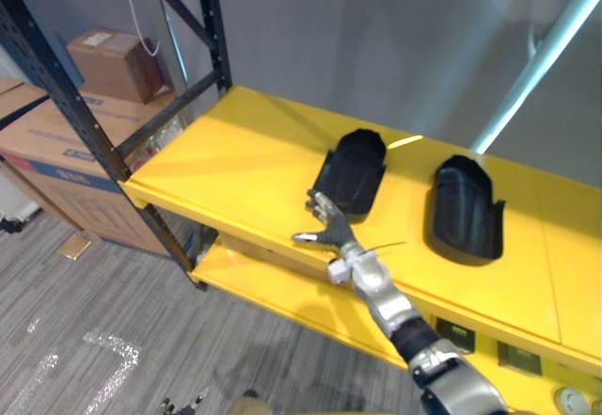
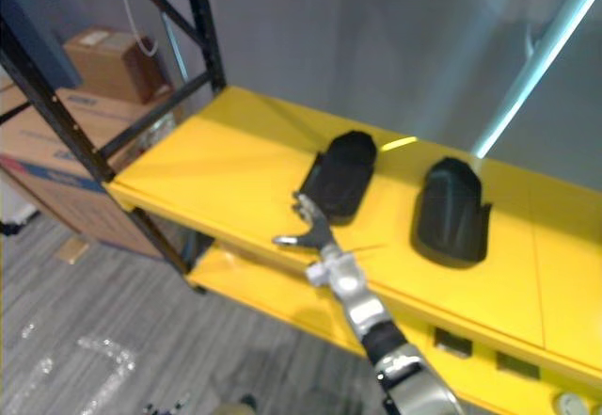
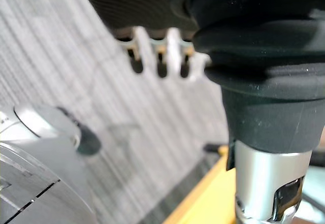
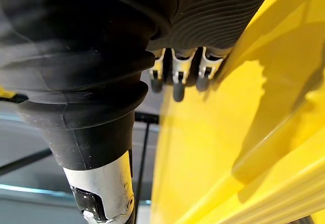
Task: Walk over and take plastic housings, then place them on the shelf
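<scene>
No legible text; blue print on the large cardboard box (image 1: pixel 49 151) is too blurred to read.

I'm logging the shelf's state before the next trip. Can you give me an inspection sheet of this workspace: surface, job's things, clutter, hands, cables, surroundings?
Surface: yellow shelf, top level bare apart from the housings.
Job's things: two black plastic housings lie side by side, apart: left housing, right housing.
Clutter: small items on the lower level, too small to identify.
Hands: right hand open, fingers spread at the left housing's near end; contact unclear. Left hand hangs over the grey floor.
Cables: thin white cord hanging behind the rack.
Surroundings: black rack frame, cardboard boxes, grey wall.
</scene>
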